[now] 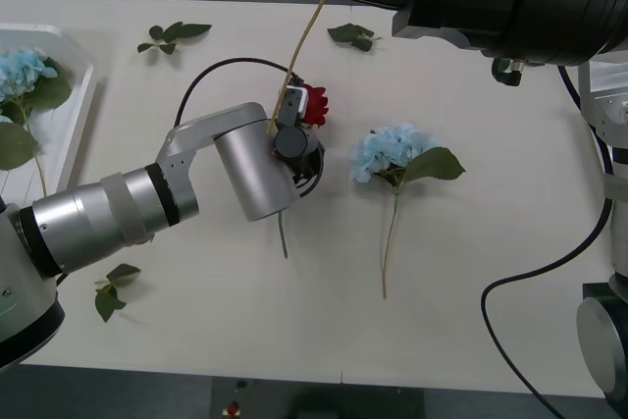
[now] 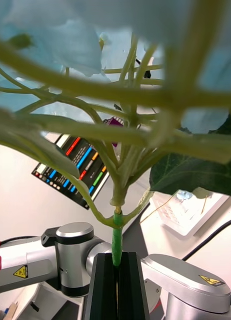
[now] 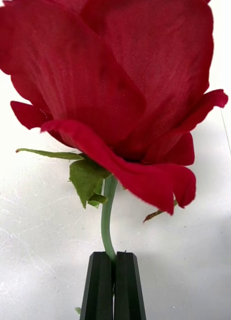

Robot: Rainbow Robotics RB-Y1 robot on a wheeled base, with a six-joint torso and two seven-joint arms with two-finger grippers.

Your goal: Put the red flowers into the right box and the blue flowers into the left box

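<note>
Red rose [image 3: 120, 85] pinched in left gripper [image 3: 114, 260]; no legible writing.

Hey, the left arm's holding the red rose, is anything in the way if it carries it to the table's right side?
Yes: a blue flower lies on the table just right of the red rose in the left end effector. The right end effector, gripping a second blue flower, hangs above the far edge.
</note>
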